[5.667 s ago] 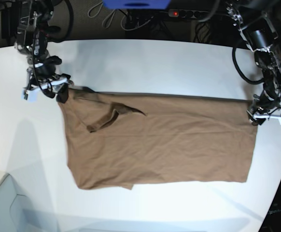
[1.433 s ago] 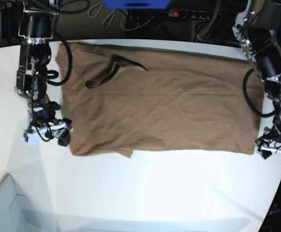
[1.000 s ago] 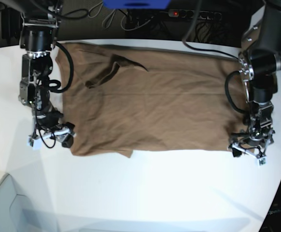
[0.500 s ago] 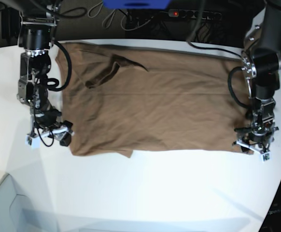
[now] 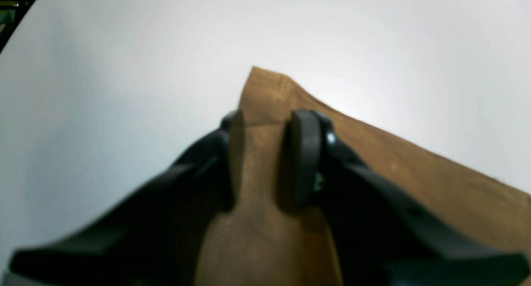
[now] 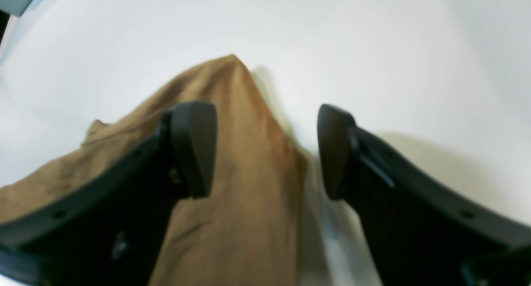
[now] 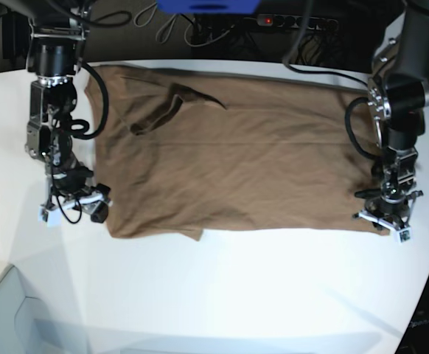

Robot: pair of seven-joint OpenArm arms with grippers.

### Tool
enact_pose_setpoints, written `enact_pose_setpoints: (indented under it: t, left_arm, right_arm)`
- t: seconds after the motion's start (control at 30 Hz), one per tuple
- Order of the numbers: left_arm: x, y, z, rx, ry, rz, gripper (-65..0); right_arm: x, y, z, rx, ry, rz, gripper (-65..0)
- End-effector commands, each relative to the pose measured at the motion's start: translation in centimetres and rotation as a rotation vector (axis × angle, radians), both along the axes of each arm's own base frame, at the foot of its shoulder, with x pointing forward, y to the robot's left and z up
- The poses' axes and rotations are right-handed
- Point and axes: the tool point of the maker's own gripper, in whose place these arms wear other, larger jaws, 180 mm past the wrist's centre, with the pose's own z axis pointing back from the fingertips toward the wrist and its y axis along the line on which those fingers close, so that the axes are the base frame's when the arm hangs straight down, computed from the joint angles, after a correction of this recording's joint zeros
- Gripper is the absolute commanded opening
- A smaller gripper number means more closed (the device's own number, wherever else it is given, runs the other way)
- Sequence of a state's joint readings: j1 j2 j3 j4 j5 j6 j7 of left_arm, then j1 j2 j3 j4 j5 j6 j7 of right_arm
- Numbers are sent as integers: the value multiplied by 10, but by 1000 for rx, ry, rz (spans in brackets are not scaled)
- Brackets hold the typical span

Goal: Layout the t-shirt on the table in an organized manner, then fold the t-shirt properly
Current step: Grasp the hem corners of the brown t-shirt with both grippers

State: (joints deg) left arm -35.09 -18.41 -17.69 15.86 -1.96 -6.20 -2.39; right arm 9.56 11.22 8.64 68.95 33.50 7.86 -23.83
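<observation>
The brown t-shirt (image 7: pixel 236 162) lies spread flat across the far half of the white table (image 7: pixel 236 295). My left gripper (image 7: pixel 384 218) sits on its near right corner. In the left wrist view that gripper (image 5: pixel 265 153) stands narrow, with the t-shirt (image 5: pixel 394 165) lying between its fingers. My right gripper (image 7: pixel 74 208) is at the shirt's near left corner. In the right wrist view that gripper (image 6: pixel 265 149) is wide open; one finger (image 6: pixel 193 149) is over the t-shirt (image 6: pixel 232 111) and the other is over bare table (image 6: pixel 373 49).
A power strip with cables (image 7: pixel 295 22) and a blue object (image 7: pixel 207 6) lie behind the table's far edge. A pale box (image 7: pixel 8 317) stands at the near left corner. The table's curved edge (image 7: pixel 428 280) runs close to my left arm.
My left gripper's jaws have come closer together over the shirt's near right corner. The right gripper has stayed open at the near left corner. The shirt has shifted toward the table's far edge.
</observation>
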Motion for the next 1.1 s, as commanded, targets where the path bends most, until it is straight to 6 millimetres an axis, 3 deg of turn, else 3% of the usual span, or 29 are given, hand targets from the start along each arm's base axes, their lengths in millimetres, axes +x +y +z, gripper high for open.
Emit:
enact_pose_setpoints:
  t: [0.0,0.17,0.43,0.6,0.77,0.97,1.07]
  left_arm:
    - [10,7,14,6,-22,7,-519]
    - [8,6,12,2,-15,7,-650]
    - [10,3,12,-4,-18,5,-647]
    - [10,2,12,-1,-16,1,-647]
    - [10,2,12,-1,-16,1,-647]
    - [10,2,11,-1,-14,0,-647]
    - [10,2,11,-1,-14,0,-647]
  right_arm:
    - [11,-8,21,-14,-67,-3,-265]
    - [13,-11,23,-20,-72,-5,-264]
    - [29,-6,36,-9,-103,0,-262]
    - [55,28,39,-29,-94,104,-261]
    - [75,43,34,-69,-54,174,-261]
    - [82,28,24,-106,-35,158,-261]
    - [81,36,21,-129,-43,185,-261]
